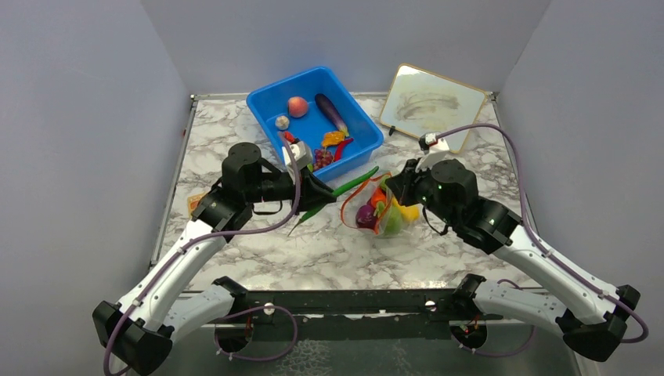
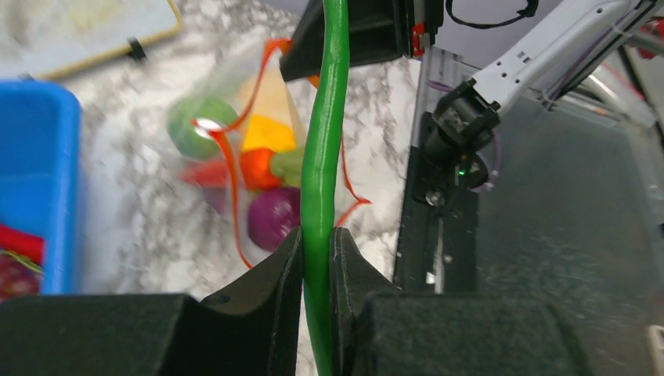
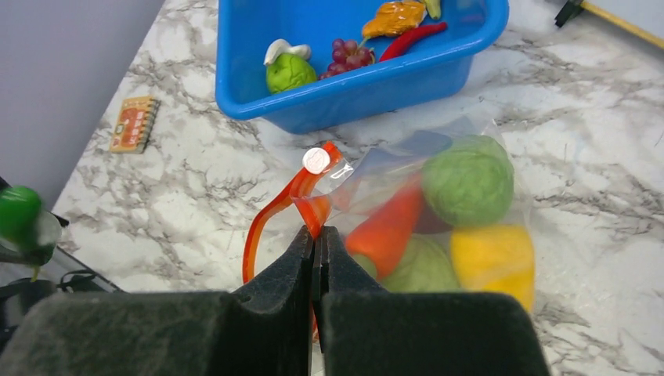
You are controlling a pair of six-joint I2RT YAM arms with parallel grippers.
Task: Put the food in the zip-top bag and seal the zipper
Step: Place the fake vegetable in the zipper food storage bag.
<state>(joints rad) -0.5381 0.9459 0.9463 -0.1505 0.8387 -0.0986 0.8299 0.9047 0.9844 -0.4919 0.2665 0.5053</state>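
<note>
Left gripper clamped on a long green toy vegetable. Right gripper pinched tight on the zipper of the zip-top bag. Bag hangs over marble table between the arms; cabbage, carrot, yellow pepper inside. Blue bin just behind it. Grey walls on three sides.

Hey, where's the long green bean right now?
Top view, near the middle: the green bean is pinched in the left gripper, between the blue bin and the bag, one end pointing toward the bag.
</note>
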